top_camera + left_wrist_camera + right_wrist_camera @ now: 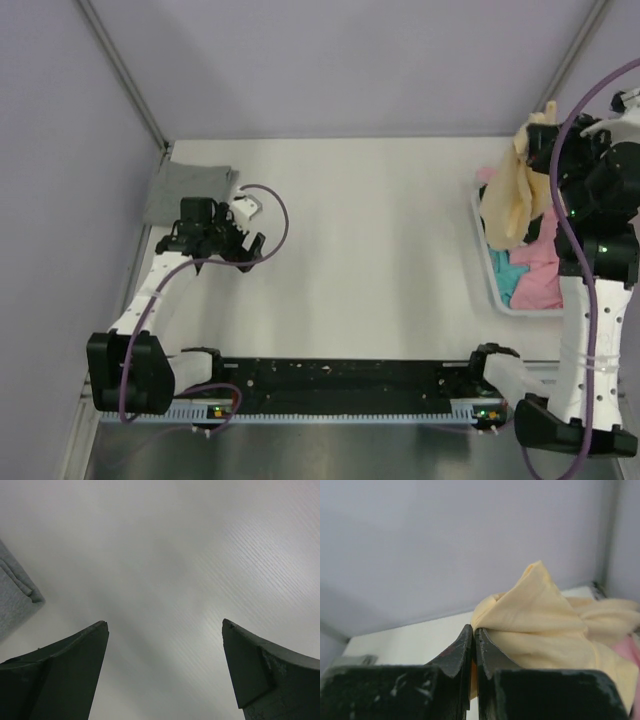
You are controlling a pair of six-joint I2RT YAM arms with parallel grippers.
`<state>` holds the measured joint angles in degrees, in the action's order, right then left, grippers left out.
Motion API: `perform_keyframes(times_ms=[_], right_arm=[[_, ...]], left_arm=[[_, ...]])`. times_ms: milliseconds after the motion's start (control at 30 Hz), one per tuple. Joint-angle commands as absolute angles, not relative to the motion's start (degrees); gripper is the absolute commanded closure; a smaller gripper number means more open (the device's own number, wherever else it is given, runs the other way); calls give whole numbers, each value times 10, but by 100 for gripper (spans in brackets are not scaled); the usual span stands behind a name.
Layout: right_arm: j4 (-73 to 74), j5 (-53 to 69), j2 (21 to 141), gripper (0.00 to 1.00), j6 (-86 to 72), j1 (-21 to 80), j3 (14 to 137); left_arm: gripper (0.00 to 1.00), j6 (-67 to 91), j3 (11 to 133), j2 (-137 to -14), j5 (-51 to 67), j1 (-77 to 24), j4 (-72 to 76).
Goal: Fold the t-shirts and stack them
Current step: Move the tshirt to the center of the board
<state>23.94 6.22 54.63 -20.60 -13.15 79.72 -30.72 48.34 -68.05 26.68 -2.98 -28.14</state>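
Observation:
My right gripper is shut on the pale yellow-peach t-shirt and holds it up above the basket at the far right; the shirt hangs down in the top view. A pink t-shirt and a teal one lie in the basket. A folded grey t-shirt lies at the table's far left; its edge shows in the left wrist view. My left gripper is open and empty over bare table, just right of the grey shirt. The dark green shirt is partly in view in the basket, behind the hanging shirt.
Lilac walls close the table at the back and both sides. A black rail runs along the near edge between the arm bases. A purple cable loops off the left arm.

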Motion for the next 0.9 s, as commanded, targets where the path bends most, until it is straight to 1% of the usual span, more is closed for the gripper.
perform_keyframes(times_ms=[0, 33, 200, 300, 400, 500, 567, 667, 700, 733, 767, 833, 867], right_arm=[[163, 200, 588, 100, -186, -4, 915], [165, 224, 605, 100, -187, 49, 941], [164, 328, 683, 100, -163, 209, 1040], [104, 391, 700, 100, -190, 245, 1037], [41, 400, 702, 100, -237, 246, 978], [52, 375, 713, 100, -236, 245, 917], [96, 323, 717, 100, -203, 245, 869], [162, 161, 755, 100, -147, 237, 810], [184, 121, 784, 94, -141, 221, 803], [210, 91, 814, 81, -146, 202, 802], [240, 51, 857, 58, -165, 178, 812], [331, 37, 943, 45, -195, 138, 861], [372, 32, 977, 43, -187, 133, 885]], left_arm=[[1, -282, 502, -688, 237, -19, -254], [1, -279, 502, -689, 235, -16, -252], [1, -265, 498, -696, 218, -4, -238], [1, -260, 503, -704, 207, 16, -238], [1, -256, 505, -705, 193, 30, -238], [1, -251, 505, -699, 175, 54, -229], [1, -247, 504, -695, 172, 75, -221], [1, -245, 510, -699, 174, 95, -219], [1, -246, 512, -700, 173, 97, -221], [1, -250, 512, -701, 177, 97, -223], [1, -255, 512, -700, 184, 97, -225], [1, -271, 512, -701, 205, 96, -238], [1, -288, 514, -701, 220, 97, -252]])
